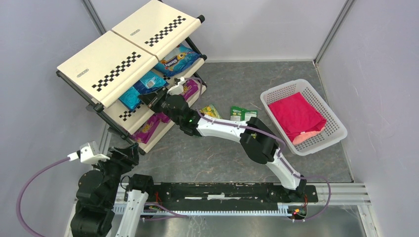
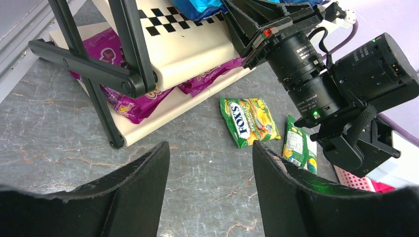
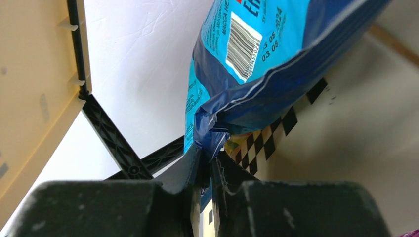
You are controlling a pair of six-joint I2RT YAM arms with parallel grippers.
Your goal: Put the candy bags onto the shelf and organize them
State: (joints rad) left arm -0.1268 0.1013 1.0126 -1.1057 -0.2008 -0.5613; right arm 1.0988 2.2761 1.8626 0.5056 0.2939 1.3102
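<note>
The shelf (image 1: 106, 64) stands at the back left. Blue candy bags lie on its middle tier (image 1: 148, 83) and further back (image 1: 177, 60). Magenta candy bags (image 1: 148, 129) lie on the bottom tier. My right gripper (image 1: 152, 97) reaches under the top panel and is shut on the crimped edge of a blue bag (image 3: 257, 59), with its jaws (image 3: 207, 158) pinching it over the checkered stripe. Two green-yellow bags (image 1: 211, 111) (image 1: 243, 114) lie flat on the table; they also show in the left wrist view (image 2: 249, 121) (image 2: 299, 145). My left gripper (image 2: 211, 148) is open and empty, near the shelf's front corner (image 1: 131, 153).
A white lattice basket (image 1: 328, 106) holding a pink-red folded cloth (image 1: 296, 116) stands at the right. The right arm (image 1: 257, 138) stretches across the middle of the table. The shelf's black frame leg (image 2: 106, 113) stands just beyond my left gripper. Grey walls close in on both sides.
</note>
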